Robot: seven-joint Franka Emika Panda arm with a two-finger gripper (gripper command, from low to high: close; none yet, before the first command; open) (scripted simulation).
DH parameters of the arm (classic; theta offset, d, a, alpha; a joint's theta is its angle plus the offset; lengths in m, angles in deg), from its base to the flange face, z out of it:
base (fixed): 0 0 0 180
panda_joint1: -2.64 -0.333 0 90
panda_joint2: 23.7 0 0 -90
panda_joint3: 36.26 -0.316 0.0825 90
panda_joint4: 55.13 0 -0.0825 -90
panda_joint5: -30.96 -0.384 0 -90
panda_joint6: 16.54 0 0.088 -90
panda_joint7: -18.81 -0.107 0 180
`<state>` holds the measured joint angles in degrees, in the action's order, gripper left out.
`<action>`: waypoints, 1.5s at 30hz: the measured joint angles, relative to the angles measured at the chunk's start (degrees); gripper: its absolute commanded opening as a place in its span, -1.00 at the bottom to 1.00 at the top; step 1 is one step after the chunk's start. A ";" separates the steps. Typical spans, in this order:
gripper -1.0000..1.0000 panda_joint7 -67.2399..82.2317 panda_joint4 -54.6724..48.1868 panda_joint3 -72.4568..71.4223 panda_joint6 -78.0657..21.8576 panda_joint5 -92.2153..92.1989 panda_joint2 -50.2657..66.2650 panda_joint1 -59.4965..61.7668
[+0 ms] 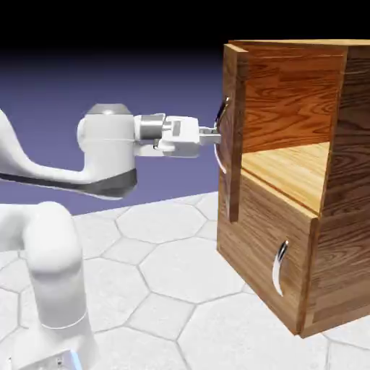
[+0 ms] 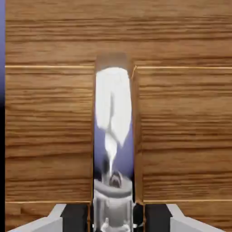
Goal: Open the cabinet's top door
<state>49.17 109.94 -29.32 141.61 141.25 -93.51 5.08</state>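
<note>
Pinching the curved silver handle (image 2: 113, 97) between the fingertips of the gripper (image 1: 212, 136), at about 1 o'clock from the exterior view's centre. Top door (image 1: 233, 181) just to the 3 o'clock side of the gripper, swung out from the cabinet (image 1: 354, 155), with the pale shelf floor (image 1: 289, 172) showing. Looks open already, but perhaps still much farther to swing. Could slip along the smooth, shiny handle if pulled straight back toward 9 o'clock instead of around the hinge. Might also twist the wrist or strain the grip if not turned with the door.
</note>
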 measured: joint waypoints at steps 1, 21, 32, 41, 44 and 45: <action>-1.00 1.49 0.78 -1.18 -0.36 -2.49 -1.21 0.60; -1.00 22.18 6.38 -32.66 -32.19 -50.53 -18.60 -9.99; -1.00 21.79 -7.33 -55.50 -56.36 -70.18 -12.35 -7.42; -1.00 22.21 -26.02 -69.17 -74.46 -79.98 -7.44 6.54; -1.00 22.77 -32.25 -72.34 -79.61 -81.91 -6.74 11.72; -1.00 23.00 -34.33 -73.29 -81.27 -82.47 -6.59 13.46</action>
<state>72.17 75.61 -102.61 60.34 58.78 -100.10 18.54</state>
